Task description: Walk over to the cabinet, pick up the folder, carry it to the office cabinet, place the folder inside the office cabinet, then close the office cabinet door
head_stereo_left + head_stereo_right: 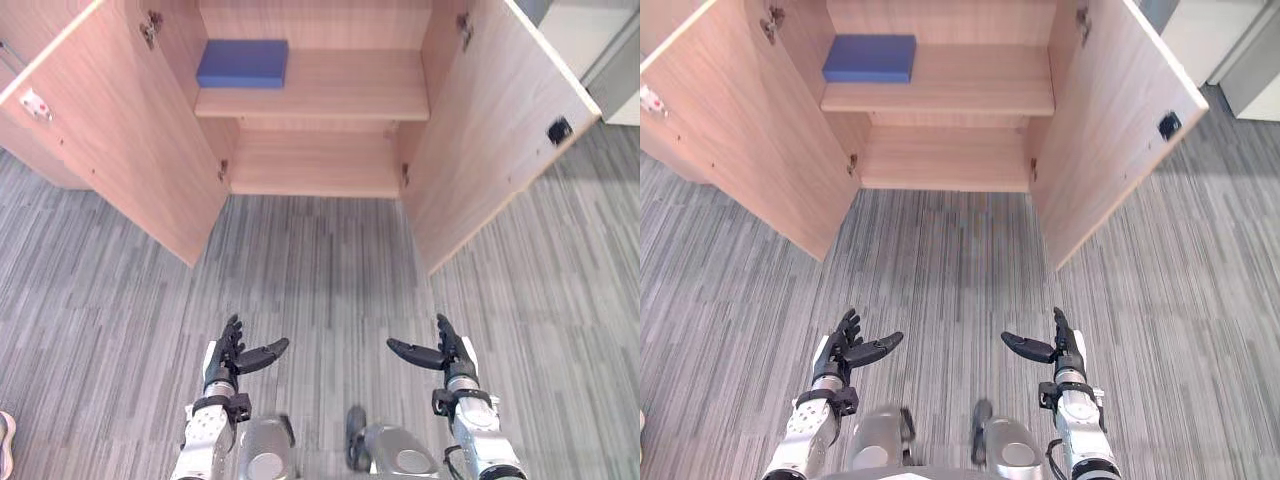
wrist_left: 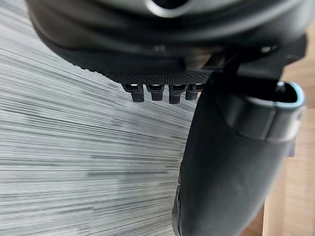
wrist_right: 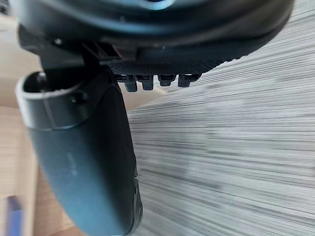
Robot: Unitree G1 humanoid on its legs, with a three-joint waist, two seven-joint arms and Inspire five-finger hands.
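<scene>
You are facing the office cabinet (image 1: 415, 45) with both of its doors swung wide. The left door (image 1: 120, 140) and the right door (image 1: 490, 130) stand out toward you at an angle, and the right door carries a small dark handle (image 1: 560, 130) near its outer edge. The blue folder (image 1: 242, 63) lies flat on the upper shelf (image 1: 350, 95), at the shelf's left end, close to the left inner wall. The lower compartment (image 1: 315, 165) sits under the shelf.

Your left hand (image 1: 222, 365) and right hand (image 1: 455, 360) are held low in front of you, well short of the cabinet, above the grey striped carpet floor (image 1: 320, 270). Each hand has its fingers straight and apart, the thumb standing out toward the other hand, and holds nothing. The left wrist view shows the fingers (image 2: 153, 92) in a row past the palm with carpet beyond them; the right wrist view shows the same for the right fingers (image 3: 147, 81). Neither hand touches the folder or a door.
</scene>
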